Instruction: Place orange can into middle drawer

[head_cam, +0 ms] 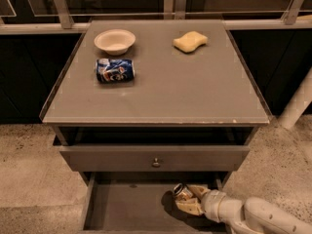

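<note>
The orange can (181,191), silver with a round top, is low inside the open middle drawer (122,209), a wide grey tray pulled out at the bottom of the cabinet. My gripper (187,200) reaches in from the lower right and is opening around the can, with cream fingers (191,206) on either side of it. The can sits at the right part of the drawer, just above or on the floor; I cannot tell whether it touches.
Above the open drawer is a shut grey drawer front with a small round knob (156,163). The cabinet top (195,91) holds a white bowl (114,41), a blue-and-white can (114,70) lying on its side, and a yellow sponge (190,41). A white post (297,106) stands at the right.
</note>
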